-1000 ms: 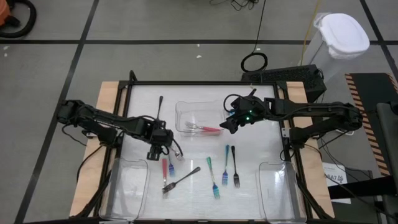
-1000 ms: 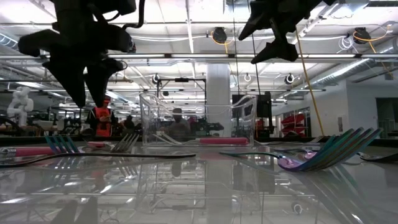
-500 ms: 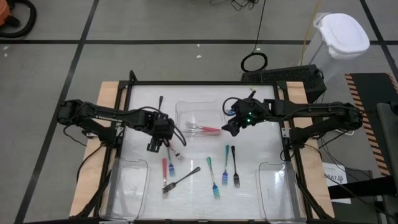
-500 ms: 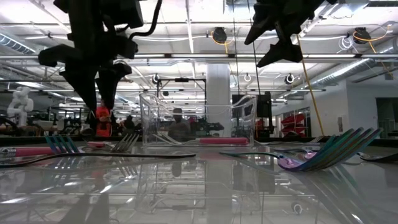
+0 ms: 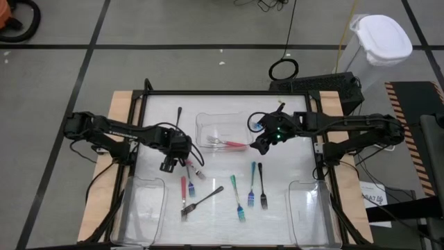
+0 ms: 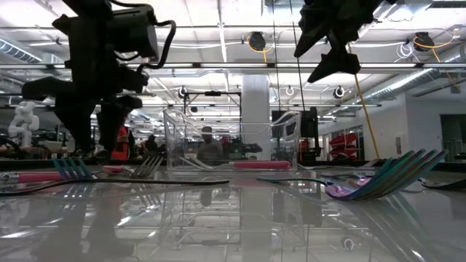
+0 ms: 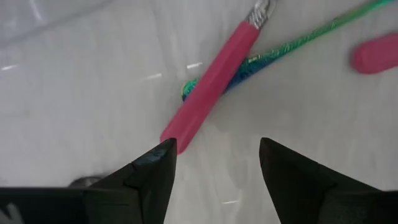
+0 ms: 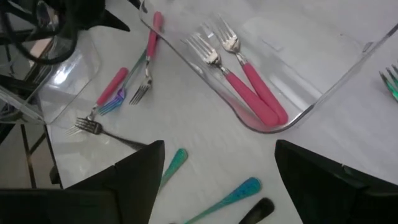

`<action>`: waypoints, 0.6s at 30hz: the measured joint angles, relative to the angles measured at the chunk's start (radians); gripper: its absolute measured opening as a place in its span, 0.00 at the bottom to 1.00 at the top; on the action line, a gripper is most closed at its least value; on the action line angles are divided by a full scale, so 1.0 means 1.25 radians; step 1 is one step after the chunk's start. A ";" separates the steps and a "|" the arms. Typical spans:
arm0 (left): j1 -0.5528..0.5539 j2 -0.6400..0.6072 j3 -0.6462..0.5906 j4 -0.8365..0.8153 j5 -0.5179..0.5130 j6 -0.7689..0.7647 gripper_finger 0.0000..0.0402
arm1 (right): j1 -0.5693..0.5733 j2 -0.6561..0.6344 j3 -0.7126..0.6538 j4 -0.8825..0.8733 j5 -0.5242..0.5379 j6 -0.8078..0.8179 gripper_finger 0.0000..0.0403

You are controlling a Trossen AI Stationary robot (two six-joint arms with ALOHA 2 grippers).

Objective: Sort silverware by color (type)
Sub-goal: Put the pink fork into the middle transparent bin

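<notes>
Glossy white bench [image 5: 291,170], wood strips at both sides. Three clear hard-plastic rectangular trays with rounded corners: middle tray [image 5: 208,123] at the far centre, near-left tray [image 5: 142,208], near-right tray [image 5: 309,208].

Silverware, slim and small:
- 2 pink-handled forks [image 8: 249,84] with shiny metal tines lie side by side in the middle tray, smooth rounded handles.
- Loose on the bench, pink fork [image 5: 184,187] near the left tray, with another pink-handled piece [image 7: 208,84] lying across a thin iridescent teal-green piece [image 7: 280,46] just ahead of the left hand.
- All-grey metal fork [image 5: 202,200] lies diagonal, tines toward the near-left tray.
- 2 teal-handled forks [image 5: 238,198] side by side near centre, plus 1 dark-handled fork [image 5: 263,186] just right of them.
- 1 long dark utensil [image 5: 178,118] lies left of the middle tray.

Left hand [image 5: 168,165] hovers low over the crossed pink/teal pair, fingers [image 7: 149,174] spread, nothing between them.
Right hand [image 5: 258,146] hangs just right of the middle tray, above the bench, fingers [image 8: 323,177] spread wide, empty.
</notes>
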 joint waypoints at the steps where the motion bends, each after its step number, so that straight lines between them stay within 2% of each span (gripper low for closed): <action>1: 0.000 0.000 -0.008 0.009 0.000 0.000 0.57 | 0.002 0.000 0.000 0.000 0.000 0.000 0.75; 13: -0.001 0.000 -0.048 0.106 -0.004 -0.005 0.57 | 0.030 0.000 0.000 0.000 0.000 0.004 0.75; 18: 0.000 0.039 -0.048 0.118 -0.006 0.016 0.57 | 0.035 0.000 0.000 0.000 0.002 0.006 0.75</action>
